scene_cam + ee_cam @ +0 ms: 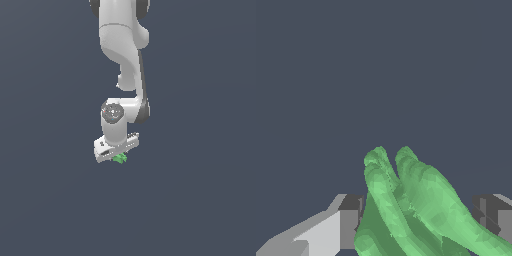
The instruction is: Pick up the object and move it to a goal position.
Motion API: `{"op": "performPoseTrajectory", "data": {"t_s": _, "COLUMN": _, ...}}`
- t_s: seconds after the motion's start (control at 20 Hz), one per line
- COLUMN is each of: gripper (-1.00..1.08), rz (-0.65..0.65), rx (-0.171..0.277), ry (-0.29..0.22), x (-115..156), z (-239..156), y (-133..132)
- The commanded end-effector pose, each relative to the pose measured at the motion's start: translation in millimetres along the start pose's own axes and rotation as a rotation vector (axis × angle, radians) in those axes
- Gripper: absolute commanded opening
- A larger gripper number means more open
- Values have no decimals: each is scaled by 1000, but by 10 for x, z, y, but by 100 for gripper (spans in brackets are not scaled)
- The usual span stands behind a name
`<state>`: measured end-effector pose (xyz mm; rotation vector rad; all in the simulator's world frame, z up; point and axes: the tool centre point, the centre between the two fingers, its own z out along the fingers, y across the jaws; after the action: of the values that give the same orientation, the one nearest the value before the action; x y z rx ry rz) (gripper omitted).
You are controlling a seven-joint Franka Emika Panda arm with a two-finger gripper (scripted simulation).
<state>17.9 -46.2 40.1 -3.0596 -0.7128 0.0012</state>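
The white arm [122, 60] points its jaws down. They pinch the green object [120, 158], which sits between both fingers [346, 227].

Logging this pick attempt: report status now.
Gripper down over the green object. Object between the fingers; contact unclear from here. Nothing else visible around it.
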Motion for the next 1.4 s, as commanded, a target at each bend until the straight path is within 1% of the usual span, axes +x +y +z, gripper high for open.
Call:
{"op": "performPoseTrajectory", "data": {"t_s": 0.0, "gripper": -100, "rz": 0, "rx": 0, "ry": 1, "x": 5, "z": 6, "y": 1}}
{"op": "performPoseTrajectory", "data": {"t_s": 0.5, "gripper": -100, "rz": 0, "rx": -1, "ry": 1, "x": 6, "z": -1, "y": 2}}
{"op": "performPoseTrajectory", "data": {"t_s": 0.75, "gripper": -100, "rz": 0, "rx": -1, "ry": 1, "x": -25, "z": -10, "y": -52}}
{"op": "performPoseTrajectory", "data": {"t_s": 1.05, "gripper": -100, "rz": 0, "rx": -1, "ry": 1, "x": -124, "z": -37, "y": -225}}
{"op": "performPoseTrajectory", "data": {"t_s": 1.35, "gripper": -100, "rz": 0, "rx": -1, "ry": 1, "x": -291, "z": -82, "y": -526}}
